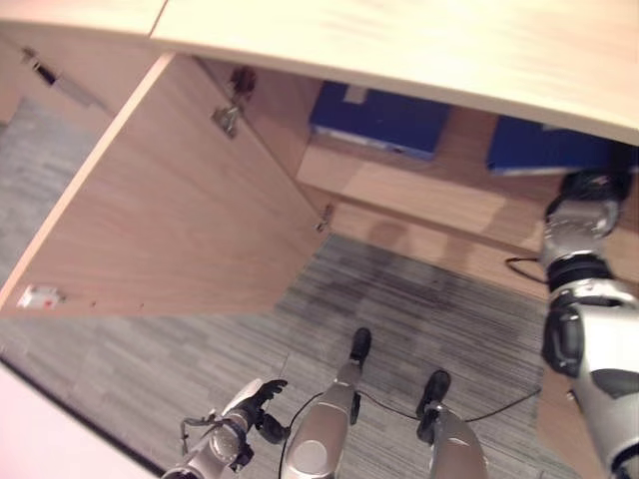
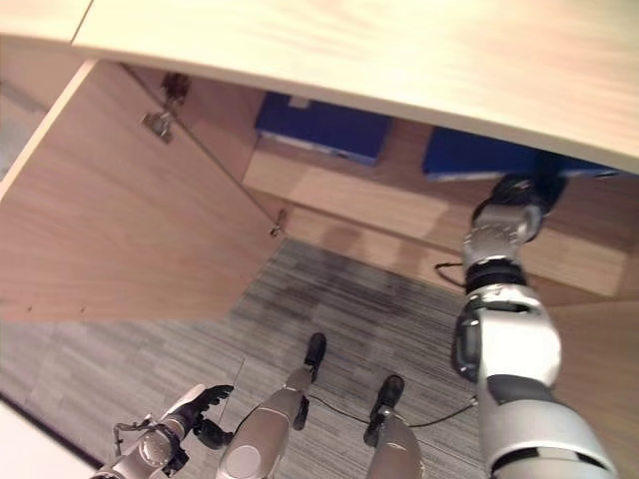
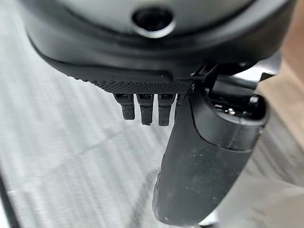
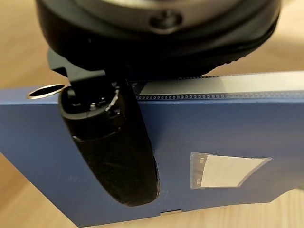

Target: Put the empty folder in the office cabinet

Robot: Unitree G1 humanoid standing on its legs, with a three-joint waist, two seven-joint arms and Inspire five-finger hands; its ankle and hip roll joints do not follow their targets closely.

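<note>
A: Where is the blue folder?
B: It lies on the shelf inside the cabinet, on the right. A second blue folder lies to its left.
A: Does the right hand hold it?
B: Its thumb presses on the cover; I cannot tell about the fingers.
A: And the left hand?
B: It hangs low over the carpet, fingers loosely relaxed, holding nothing. The cabinet door stands open.

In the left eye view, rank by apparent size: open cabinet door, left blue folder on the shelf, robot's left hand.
1. Cabinet door, largest by far.
2. Left blue folder.
3. Left hand, smallest, despite being nearer the camera.
</note>
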